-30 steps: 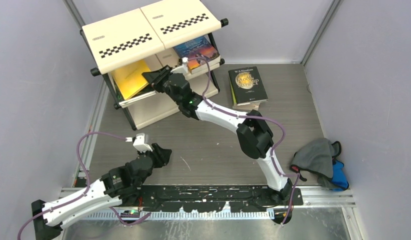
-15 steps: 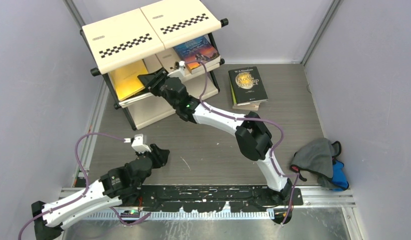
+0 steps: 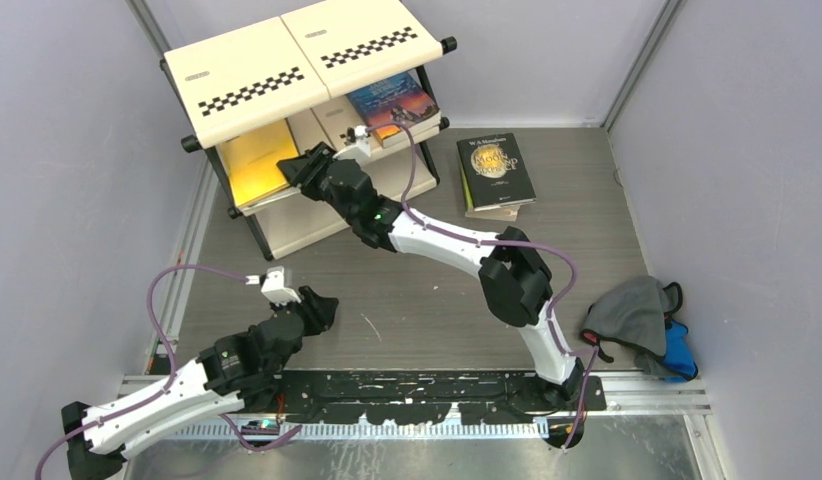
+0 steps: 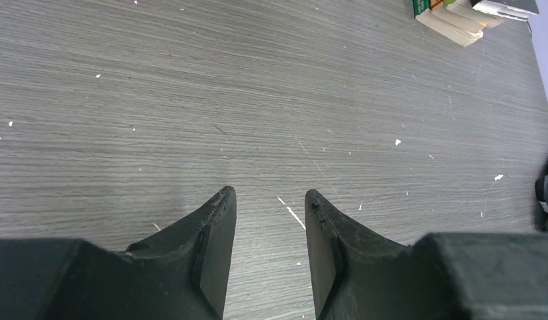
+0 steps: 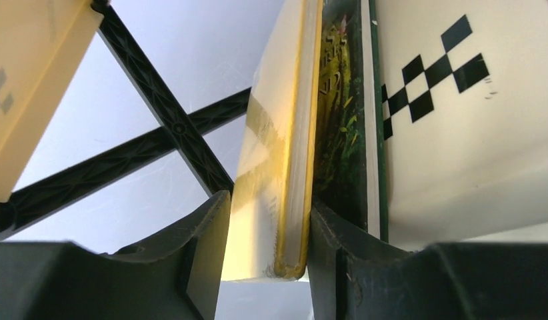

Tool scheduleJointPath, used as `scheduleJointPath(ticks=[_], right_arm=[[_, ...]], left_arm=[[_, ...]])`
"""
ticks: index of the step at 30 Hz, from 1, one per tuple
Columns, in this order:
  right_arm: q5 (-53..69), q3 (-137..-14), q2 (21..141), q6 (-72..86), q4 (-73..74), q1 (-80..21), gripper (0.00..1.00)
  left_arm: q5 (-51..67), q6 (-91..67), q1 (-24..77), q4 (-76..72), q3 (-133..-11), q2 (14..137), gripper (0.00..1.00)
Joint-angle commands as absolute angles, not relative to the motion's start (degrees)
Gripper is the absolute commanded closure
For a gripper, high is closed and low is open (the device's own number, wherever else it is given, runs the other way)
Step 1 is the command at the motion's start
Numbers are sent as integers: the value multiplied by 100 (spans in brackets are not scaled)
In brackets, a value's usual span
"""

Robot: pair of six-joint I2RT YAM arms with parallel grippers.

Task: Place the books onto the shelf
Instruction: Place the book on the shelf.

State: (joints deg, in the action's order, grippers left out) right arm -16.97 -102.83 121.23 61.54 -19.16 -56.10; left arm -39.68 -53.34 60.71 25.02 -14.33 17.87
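Right gripper (image 3: 290,166) is pushed in at the front lip of the shelf's (image 3: 249,75) middle tier. Its jaws stand apart on either side of the orange book (image 3: 255,158). From the wrist the gap looks wider than the book is thick. The book lies toward one finger and its glossy cover shows beside the other, so it is straddled rather than pinched. It lies on the left half of that tier, partly under the top panel's overhang. A dark green-and-gold book (image 5: 341,133) is squeezed between it and a checkered panel, though I can't tell how far that one reaches. Black cross-braces (image 5: 171,127) close off the back of the shelf. The blue book (image 3: 395,100) lies on the right half of the same tier, its far end hidden by the top panel. The shelf stands in the far left corner, close to the walls (image 3: 77,200), and most of its bottom tier is out of sight. The left gripper (image 4: 269,195) hangs low over the table (image 3: 407,300) near the front left, its jaws parted with only wood grain between them. A broad stretch of table runs from it to the black book (image 3: 495,167), which tops a small stack by the back wall. The books beneath show only as edges, and the left wrist view cuts the stack off. The cloth bundle (image 3: 642,320) is slumped against the right wall, well apart from everything else.
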Motion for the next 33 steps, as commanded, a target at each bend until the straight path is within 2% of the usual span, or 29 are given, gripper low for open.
scheduleJointPath(ticks=[1, 24, 33], right_arm=[[-1920, -10590, 11623, 5693, -1494, -5651, 50], [-2656, -11581, 11709, 3683, 195, -5665, 45], [-2963, -10974, 11324, 3240, 35, -5669, 45]], left_arm=[[-4197, -5361, 6085, 2494, -1682, 1754, 57], [-4191, -5379, 6091, 2563, -1714, 1829, 57], [-4245, -5334, 6089, 2513, -1731, 1854, 57]])
